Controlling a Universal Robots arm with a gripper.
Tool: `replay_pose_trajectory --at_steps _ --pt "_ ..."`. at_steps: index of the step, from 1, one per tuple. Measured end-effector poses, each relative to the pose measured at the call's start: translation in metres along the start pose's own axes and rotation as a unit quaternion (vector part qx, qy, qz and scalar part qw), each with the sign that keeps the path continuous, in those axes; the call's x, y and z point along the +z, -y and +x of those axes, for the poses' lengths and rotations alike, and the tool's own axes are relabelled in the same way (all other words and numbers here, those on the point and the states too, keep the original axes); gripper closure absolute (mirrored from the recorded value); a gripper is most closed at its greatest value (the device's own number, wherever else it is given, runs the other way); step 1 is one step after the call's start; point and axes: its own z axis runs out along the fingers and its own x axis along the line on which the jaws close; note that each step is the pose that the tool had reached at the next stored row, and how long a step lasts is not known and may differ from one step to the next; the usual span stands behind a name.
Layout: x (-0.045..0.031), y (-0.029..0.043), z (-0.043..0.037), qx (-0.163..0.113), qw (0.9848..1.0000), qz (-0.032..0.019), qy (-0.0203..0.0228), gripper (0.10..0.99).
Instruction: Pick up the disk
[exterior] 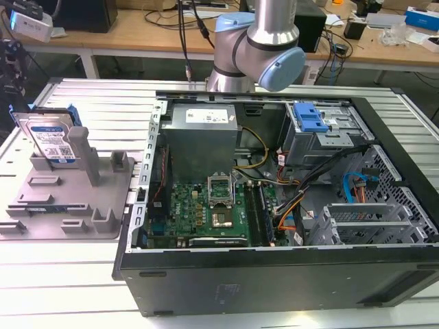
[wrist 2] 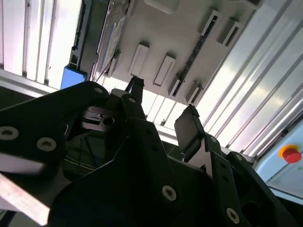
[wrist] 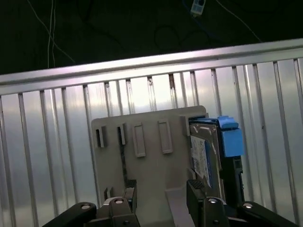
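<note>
The disk (exterior: pixel 51 140) is a silver hard drive with a white-and-blue label and blue side rails. It stands upright on its edge in the grey holder (exterior: pixel 68 199), at the exterior view's left. In the first wrist view the disk (wrist: pixel 206 151) sits at one end of the holder (wrist: pixel 147 156), beyond my gripper (wrist: pixel 162 194). My gripper is open, and between its fingertips (wrist: pixel 196 189) there is only the holder's plate. The second wrist view shows the gripper (wrist 2: pixel 163 104) well short of the disk (wrist 2: pixel 112 40) and touching nothing.
An open computer case (exterior: pixel 405 274) fills the middle and right of the ribbed metal table (exterior: pixel 103 103). A blue drive-bay bracket (exterior: pixel 309 116) sits inside it. The arm (exterior: pixel 257 41) rises behind the case. A red button (wrist 2: pixel 289 153) lies off the table's side.
</note>
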Motion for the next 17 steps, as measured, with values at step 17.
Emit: replay_pose_trajectory --at_steps 17 --pt "0.0006 -0.0104 -0.0394 -0.031 0.9995 0.0001 -0.0012 0.545"
